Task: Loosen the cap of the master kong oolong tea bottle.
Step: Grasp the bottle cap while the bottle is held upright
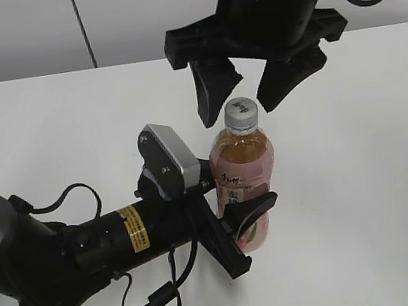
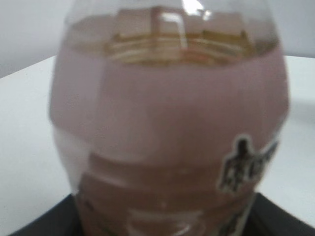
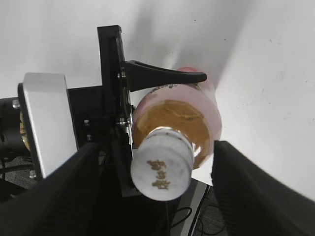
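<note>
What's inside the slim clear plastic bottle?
Amber tea fills the slim clear plastic bottle up to its shoulder; lower down, the pink label hides the contents.

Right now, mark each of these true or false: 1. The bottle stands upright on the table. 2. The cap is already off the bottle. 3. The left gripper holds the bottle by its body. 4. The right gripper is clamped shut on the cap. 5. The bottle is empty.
1. True: the master kong oolong tea bottle stands upright on the white table.
2. False: the cap sits on the neck.
3. True: the left gripper is closed around the labelled body.
4. False: the right gripper hangs open above, one finger on each side of the cap, not touching it.
5. False: amber tea fills it up to the shoulder.
</note>
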